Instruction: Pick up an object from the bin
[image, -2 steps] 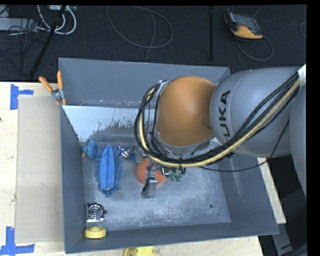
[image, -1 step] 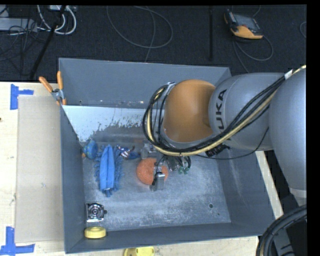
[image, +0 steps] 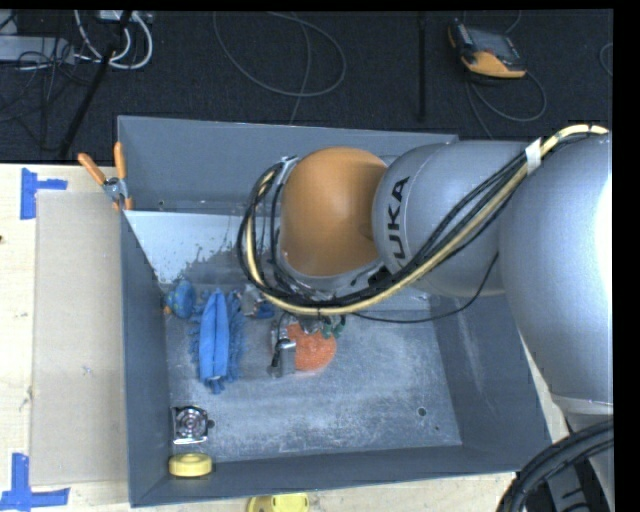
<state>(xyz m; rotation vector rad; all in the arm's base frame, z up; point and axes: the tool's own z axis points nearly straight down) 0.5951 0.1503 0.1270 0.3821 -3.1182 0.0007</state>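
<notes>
My gripper (image: 283, 355) reaches down into the middle of the bin from under the arm's wrist. An orange-red lump (image: 317, 352) lies on the bin floor right beside it, on its right, and may be touching it. To the gripper's left lies a long blue crumpled thing (image: 215, 340), running front to back. A small blue rounded thing (image: 183, 298) sits at the far end of that one. The wrist hides the gripper's upper part.
A small silver and black metal thing (image: 190, 423) and a yellow tape roll (image: 190, 464) lie in the bin's front left corner. The arm covers the bin's back right part. The front right floor is bare and dusty.
</notes>
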